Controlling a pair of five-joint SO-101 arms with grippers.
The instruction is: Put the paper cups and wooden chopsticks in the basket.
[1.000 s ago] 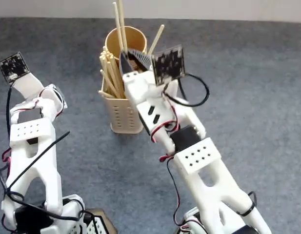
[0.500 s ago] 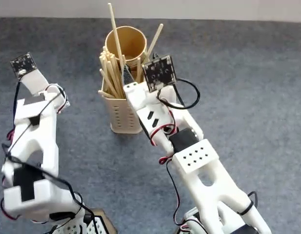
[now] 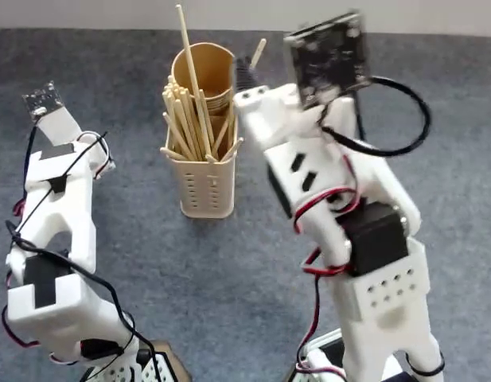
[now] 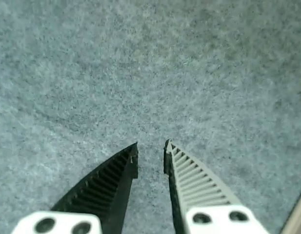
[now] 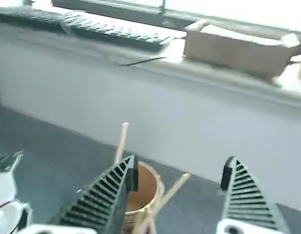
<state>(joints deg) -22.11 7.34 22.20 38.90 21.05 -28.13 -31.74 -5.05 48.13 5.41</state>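
Note:
A cream perforated basket (image 3: 204,191) stands on the grey carpet. It holds a brown paper cup (image 3: 205,68) and several wooden chopsticks (image 3: 184,119), one of which sticks up tall. My right gripper (image 5: 180,173) is open and empty, raised above and beside the basket's right side. Its dark finger (image 3: 243,76) shows next to the cup's rim. In the right wrist view the cup (image 5: 143,190) and two chopsticks (image 5: 122,141) lie below its fingers. My left gripper (image 4: 150,150) hangs over bare carpet with a narrow gap between its tips and nothing in it.
Grey carpet (image 3: 436,119) spreads around the basket on every side. The left arm (image 3: 58,199) is folded back at the left, well apart from the basket. A white wall with a ledge (image 5: 140,53) rises behind the carpet's far edge.
My right arm has lifted up and to the right, off the basket. The tall chopstick that was at its fingers now stands in the basket. The left arm lowered slightly.

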